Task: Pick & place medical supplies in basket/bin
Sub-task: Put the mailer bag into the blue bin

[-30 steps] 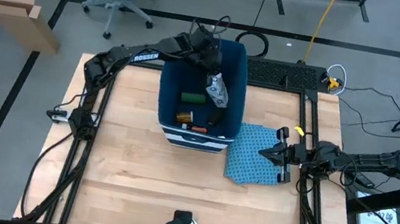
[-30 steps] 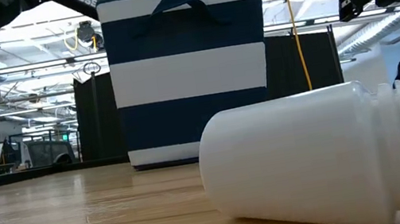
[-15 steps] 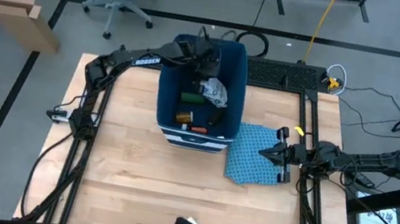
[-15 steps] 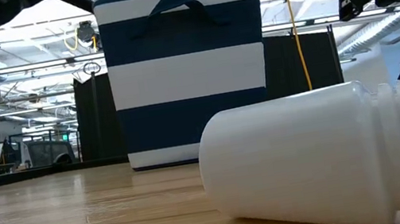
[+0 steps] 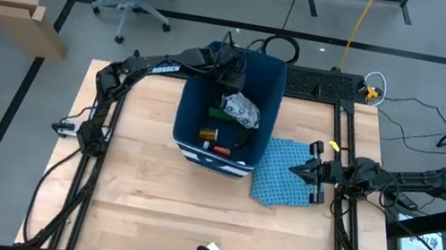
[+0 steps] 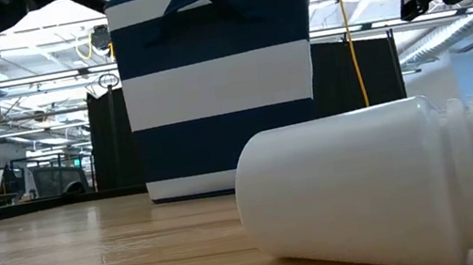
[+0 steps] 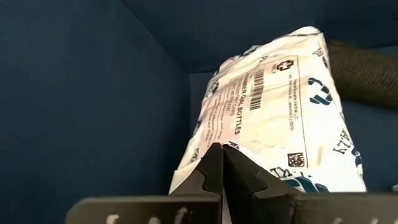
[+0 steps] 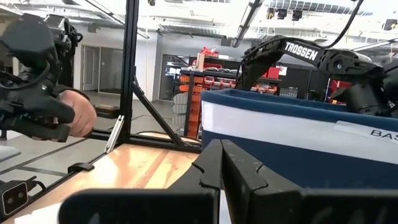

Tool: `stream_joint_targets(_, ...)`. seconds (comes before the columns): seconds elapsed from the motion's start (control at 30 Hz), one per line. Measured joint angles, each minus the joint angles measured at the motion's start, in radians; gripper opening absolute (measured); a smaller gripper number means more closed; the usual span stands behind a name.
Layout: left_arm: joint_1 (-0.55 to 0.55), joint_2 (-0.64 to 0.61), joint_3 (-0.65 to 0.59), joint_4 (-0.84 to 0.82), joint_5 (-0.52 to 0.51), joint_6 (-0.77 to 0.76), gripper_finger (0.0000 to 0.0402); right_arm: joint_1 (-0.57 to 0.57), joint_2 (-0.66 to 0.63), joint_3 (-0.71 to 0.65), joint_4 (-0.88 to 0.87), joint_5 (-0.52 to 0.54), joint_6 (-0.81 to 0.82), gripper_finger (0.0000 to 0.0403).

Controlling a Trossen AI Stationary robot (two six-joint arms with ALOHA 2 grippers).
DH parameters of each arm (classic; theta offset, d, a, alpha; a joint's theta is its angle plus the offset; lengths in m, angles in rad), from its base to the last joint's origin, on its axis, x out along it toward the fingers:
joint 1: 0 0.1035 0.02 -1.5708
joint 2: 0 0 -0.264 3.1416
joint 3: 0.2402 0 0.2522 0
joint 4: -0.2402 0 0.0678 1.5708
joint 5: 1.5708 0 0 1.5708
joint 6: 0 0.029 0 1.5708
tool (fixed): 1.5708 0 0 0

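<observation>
Left gripper (image 5: 232, 81) is down inside the bin (image 5: 197, 107), near its far wall, fingers (image 7: 214, 171) pinched together on the lower edge of the white packet (image 7: 283, 118); whether they truly clamp film or just touch it is hard to tell, but it reads as holding the packet. In the high view the packet (image 5: 240, 108) sits crumpled in the bin's middle-far part, above the other supplies: a green roll (image 5: 217, 116), an orange bottle (image 5: 206, 133) and a red-white tube (image 5: 219, 150) near the front wall. The bin looks tilted or shoved askew, its front side showing stripes and a handle in the low view (image 6: 218, 78). Packet likely handles as light, soft, crinkly plastic, slick and floppy, no rigid edge, so a pinch on a corner or seam is the sane hold; a mid-face pinch would probably just slip or bunch. Not fragile-looking. Since it is already in the bin, letting go here seems enough. Bin itself seems light enough to slide or tip when the arm bumps a wall. Right gripper (image 5: 316, 173) waits over the blue cloth (image 5: 277, 181) beside the bin, fingers (image 8: 217, 168) closed together, empty. A white bottle (image 6: 397, 183) lies on its side on the table (image 5: 148, 194) near the front edge, not yet binned.
</observation>
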Motion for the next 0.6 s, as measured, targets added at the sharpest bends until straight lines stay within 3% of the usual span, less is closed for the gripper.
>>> stream_joint_targets(0.17, -0.026, -0.007, 0.021, -0.026, -0.026, 0.066, 0.0000, 0.000, 0.000, 0.000, 0.000, 0.000, 0.001, 0.0000)
stream_joint_targets(0.3, -0.058, -0.007, 0.061, -0.075, 0.013, 0.186, 0.0000, 0.000, 0.000, 0.000, 0.000, 0.000, 0.001, 0.0000)
stream_joint_targets(0.6, -0.041, 0.051, 0.131, -0.060, 0.328, 0.251, 0.0000, 0.000, 0.000, 0.000, 0.001, 0.000, 0.004, 0.0000)
